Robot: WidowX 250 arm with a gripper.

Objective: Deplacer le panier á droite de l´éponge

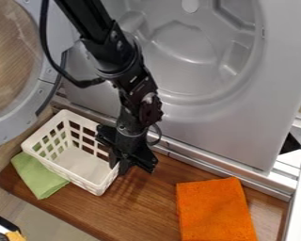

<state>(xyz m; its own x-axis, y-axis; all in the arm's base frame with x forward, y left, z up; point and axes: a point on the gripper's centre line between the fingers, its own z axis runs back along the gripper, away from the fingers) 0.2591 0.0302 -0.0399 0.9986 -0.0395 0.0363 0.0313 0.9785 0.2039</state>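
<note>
The white basket (85,182) is sitting with its opening up at the left of the wooden tabletop (137,207), the thing to be moved here. The black end effector (131,164) is hanging at the basket's right-hand corner, close against the rim; it is pinching that rim. A green cloth (36,176) is lying at the basket's lower left, its colour showing through the holes. The orange cloth (212,209) is lying well apart, to the basket's right. Behind the basket, a large grey panel (209,110) is standing upright.
</note>
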